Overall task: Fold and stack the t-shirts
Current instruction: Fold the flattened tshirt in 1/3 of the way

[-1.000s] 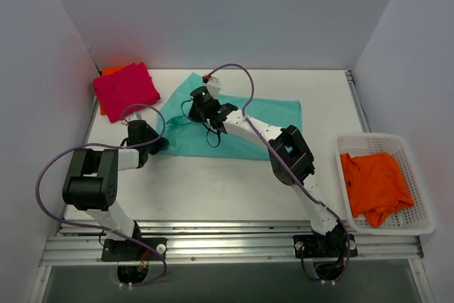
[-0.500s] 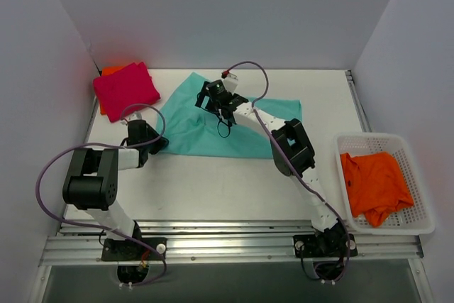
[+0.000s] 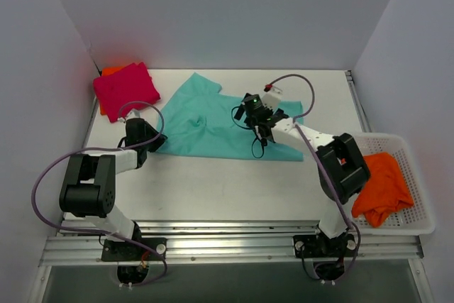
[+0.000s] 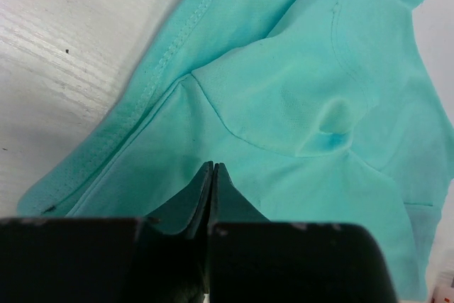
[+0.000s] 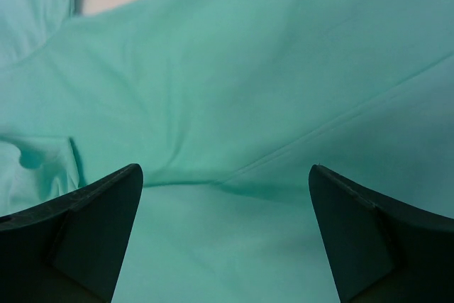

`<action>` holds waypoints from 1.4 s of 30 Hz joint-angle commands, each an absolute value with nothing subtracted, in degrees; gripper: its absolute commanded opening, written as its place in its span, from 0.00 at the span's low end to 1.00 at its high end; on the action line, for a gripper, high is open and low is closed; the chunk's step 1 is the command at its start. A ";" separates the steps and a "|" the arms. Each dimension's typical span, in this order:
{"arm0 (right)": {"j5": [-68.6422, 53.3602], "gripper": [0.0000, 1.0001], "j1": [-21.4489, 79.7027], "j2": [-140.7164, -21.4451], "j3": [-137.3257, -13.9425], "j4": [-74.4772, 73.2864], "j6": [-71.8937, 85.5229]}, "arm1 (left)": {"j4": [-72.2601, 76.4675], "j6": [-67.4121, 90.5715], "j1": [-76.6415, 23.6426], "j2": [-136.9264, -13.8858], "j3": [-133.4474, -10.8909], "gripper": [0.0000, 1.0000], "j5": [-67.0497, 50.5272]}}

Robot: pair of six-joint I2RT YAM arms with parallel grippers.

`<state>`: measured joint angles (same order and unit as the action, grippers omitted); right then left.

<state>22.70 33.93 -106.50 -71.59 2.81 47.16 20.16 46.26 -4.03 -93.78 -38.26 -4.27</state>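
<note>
A teal t-shirt (image 3: 206,129) lies spread flat mid-table, a sleeve pointing to the back left. My left gripper (image 3: 157,143) is shut at the shirt's near-left hem; in the left wrist view its closed tips (image 4: 211,165) lie over the teal cloth (image 4: 298,104) with no cloth visible between them. My right gripper (image 3: 247,113) hovers open over the shirt's middle right, and between its fingers only teal cloth (image 5: 227,90) shows below. A folded magenta-pink t-shirt (image 3: 126,86) lies on a folded orange one (image 3: 106,71) at the back left.
A white basket (image 3: 369,138) at the right table edge holds a crumpled orange t-shirt (image 3: 383,186). The right arm's elbow (image 3: 344,164) hangs beside the basket's left rim. Walls enclose the table on three sides.
My right gripper has let go, opened, and moved right from the shirt's upper left to its middle right. The back-left sleeve now lies spread out. The left arm has stayed put.
</note>
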 commanded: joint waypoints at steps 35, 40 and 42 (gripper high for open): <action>22.50 0.35 16.35 -108.46 -62.58 11.87 45.26 | 24.96 45.88 -5.89 -97.82 -38.85 0.02 -5.54; 22.68 0.00 16.00 -108.63 -62.58 11.08 45.26 | 24.87 45.79 -5.98 -97.91 -38.85 0.02 -5.54; 22.76 0.00 15.65 -108.54 -62.23 11.07 45.17 | 24.87 45.79 -5.89 -98.00 -38.85 0.02 -5.54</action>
<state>21.74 16.38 -108.49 -60.97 11.40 45.34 22.98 46.26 -5.91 -97.38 -37.74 -5.02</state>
